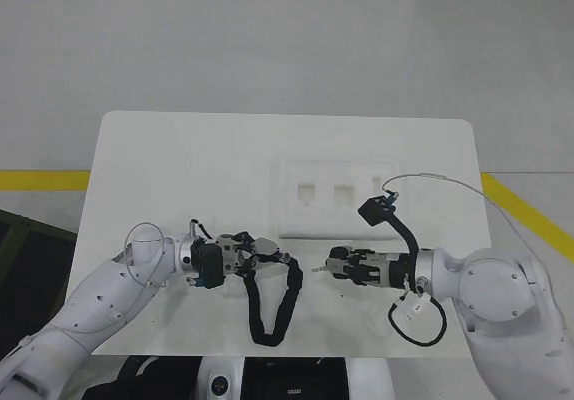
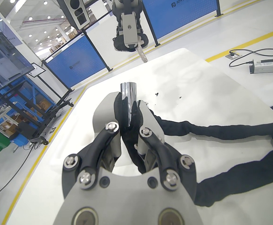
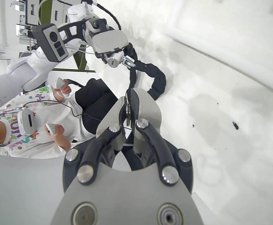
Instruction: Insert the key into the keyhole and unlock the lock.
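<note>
My left gripper (image 1: pixel 250 251) (image 2: pixel 128 100) is shut on the chrome cylinder of a lock (image 2: pixel 127 104) (image 1: pixel 264 248). The lock's black sleeved chain (image 1: pixel 287 298) (image 2: pixel 232 129) hangs in a loop onto the white table (image 1: pixel 187 160). The cylinder's keyhole end (image 3: pixel 113 61) faces my right gripper (image 1: pixel 333 267) (image 3: pixel 127 99), which is shut on a small metal key (image 3: pixel 127 114) (image 2: pixel 142 54). The key's blade points toward the lock, with a short gap between them. Both grippers are held well above the front middle of the table.
A white foam tray (image 1: pixel 337 225) with shallow recesses lies behind the grippers, near the table's middle. A black cable loop (image 1: pixel 417 328) hangs at the right arm's wrist. The table's front edge is close below the chain loop.
</note>
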### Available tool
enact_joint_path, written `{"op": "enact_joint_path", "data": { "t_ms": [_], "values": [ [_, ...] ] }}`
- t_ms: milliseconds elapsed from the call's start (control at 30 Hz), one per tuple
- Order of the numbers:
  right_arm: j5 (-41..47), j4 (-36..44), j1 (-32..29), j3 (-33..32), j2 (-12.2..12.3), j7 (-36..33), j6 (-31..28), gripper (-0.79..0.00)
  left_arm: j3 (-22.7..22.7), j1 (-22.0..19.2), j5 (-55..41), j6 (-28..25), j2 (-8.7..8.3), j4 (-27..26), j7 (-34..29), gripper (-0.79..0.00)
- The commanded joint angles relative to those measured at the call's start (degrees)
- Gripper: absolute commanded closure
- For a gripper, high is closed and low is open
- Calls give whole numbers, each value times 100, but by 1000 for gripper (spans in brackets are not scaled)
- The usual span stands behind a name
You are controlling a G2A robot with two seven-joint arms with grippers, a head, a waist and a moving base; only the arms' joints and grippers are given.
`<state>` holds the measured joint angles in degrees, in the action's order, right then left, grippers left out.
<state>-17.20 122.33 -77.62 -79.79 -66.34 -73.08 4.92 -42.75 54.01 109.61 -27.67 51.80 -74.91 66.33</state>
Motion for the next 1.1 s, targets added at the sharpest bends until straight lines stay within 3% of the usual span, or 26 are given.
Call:
{"op": "enact_joint_path", "data": {
  "t_ms": [0,367,633,1067],
  "values": [
    [-20,45,-5,61,3,160,57,0,37,-51,6,-19,31,41,-33,0],
    [-394,298,4,603,-17,1079,849,0,12,-74,-287,109,143,123,-344,0],
    [-784,327,189,904,-24,1363,1467,0,-152,46,-336,106,124,5,-684,0],
    [-1167,221,495,1254,-35,1586,1967,0,-283,173,-457,63,133,-155,-948,0]
  ]
}}
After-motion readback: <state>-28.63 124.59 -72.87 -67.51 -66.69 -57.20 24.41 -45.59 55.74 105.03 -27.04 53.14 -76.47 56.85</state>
